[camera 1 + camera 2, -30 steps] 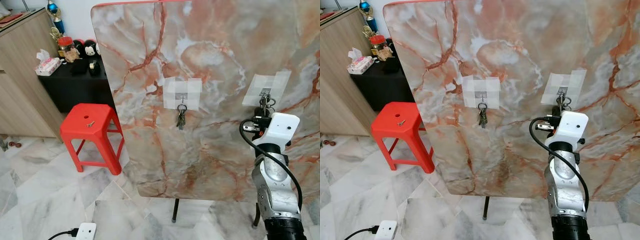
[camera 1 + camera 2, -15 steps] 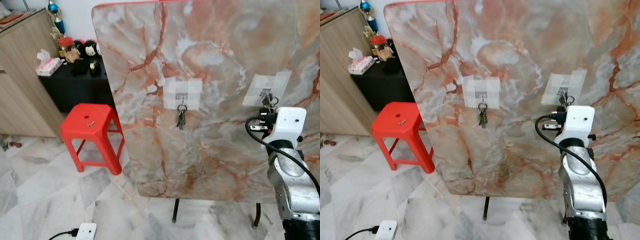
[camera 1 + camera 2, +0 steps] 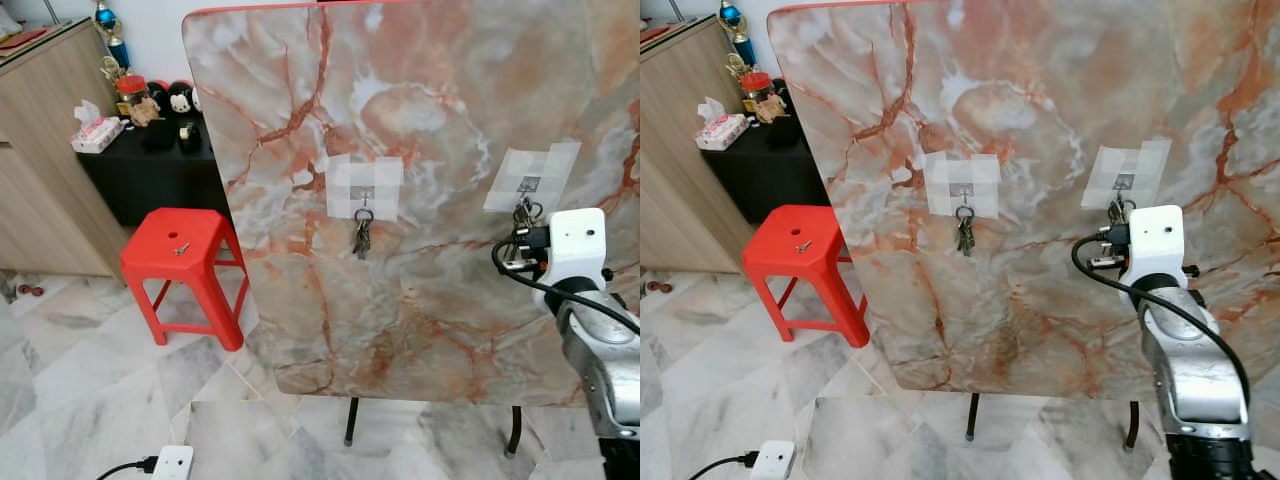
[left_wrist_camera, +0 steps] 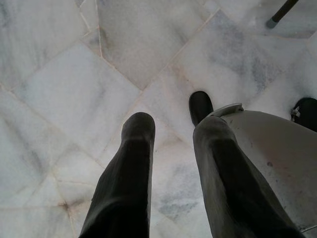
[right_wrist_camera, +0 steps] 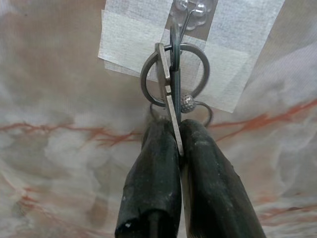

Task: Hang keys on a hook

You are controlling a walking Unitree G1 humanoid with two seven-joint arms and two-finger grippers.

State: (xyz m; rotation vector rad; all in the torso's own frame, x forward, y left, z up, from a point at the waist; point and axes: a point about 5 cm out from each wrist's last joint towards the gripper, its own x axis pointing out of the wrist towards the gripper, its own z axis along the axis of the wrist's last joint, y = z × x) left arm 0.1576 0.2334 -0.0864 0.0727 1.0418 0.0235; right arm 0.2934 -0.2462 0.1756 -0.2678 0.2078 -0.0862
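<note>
Marble-patterned board [image 3: 420, 120] stands upright with 2 taped hooks; the left hook already carries a hanging bunch of keys [image 3: 361, 237]. At the right hook [image 5: 184, 20], the right gripper [image 5: 174, 144] is about as high as it was 1 second ago, and its wrist has swung further right, so the tape patch now sits clear above it. In the right wrist view the ring of the keys [image 5: 174, 74] hangs just below the hook's wire; whether it has caught is hard to tell. That suggests the hanging is nearly done, pending release. The right arm reaches up from low right, forearm raised, fingers [image 5: 148, 178] pinched narrowly on a key blade. The left gripper [image 4: 171, 144] hangs idle over the floor, fingers apart.
</note>
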